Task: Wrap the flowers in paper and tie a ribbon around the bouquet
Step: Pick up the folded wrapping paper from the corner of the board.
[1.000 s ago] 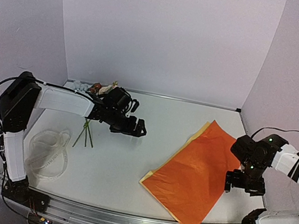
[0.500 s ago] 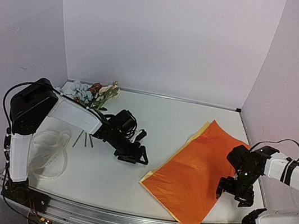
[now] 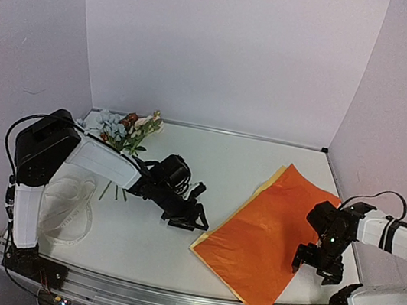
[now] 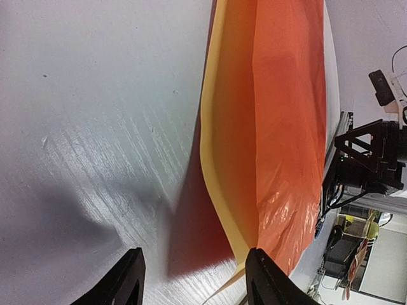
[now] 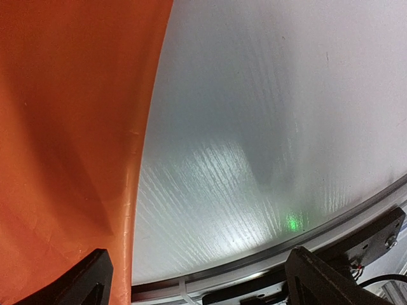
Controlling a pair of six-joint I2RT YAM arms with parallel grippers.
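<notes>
We are noting the white table [image 3: 225, 160] lying under both arms.

The paper [image 3: 268, 232] is lying flat between the two end effectors. Its near-left corner is sitting just beside the left gripper [image 3: 193, 217], and its right edge is lying under the right gripper [image 3: 317, 263]. It is showing a bright orange face with a pale yellow backing peeking out along the left and near edges. In the left wrist view the paper [image 4: 280, 127] is lifting slightly off the table at its yellow edge and is crinkling near the corner.

The ribbon [image 3: 67, 208] is lying in loose white loops well to the left of the left gripper. Its print is too small for us to read.

The flowers [image 3: 126, 126] are lying to the far left of the left gripper, behind its arm. Pale blue, white and brown blooms are pointing toward the back wall, and thin green stems are trailing under the arm.

The left gripper [image 4: 194, 279] is hanging low with its fingers spread and mostly bare table between them. The yellow corner is reaching one fingertip [image 4: 257, 270]; we cannot tell whether they are touching.

The right gripper [image 5: 210, 283] is holding its fingers spread very wide and is gripping nothing. The orange edge of the paper [image 5: 63, 127] is running just inside one finger.
</notes>
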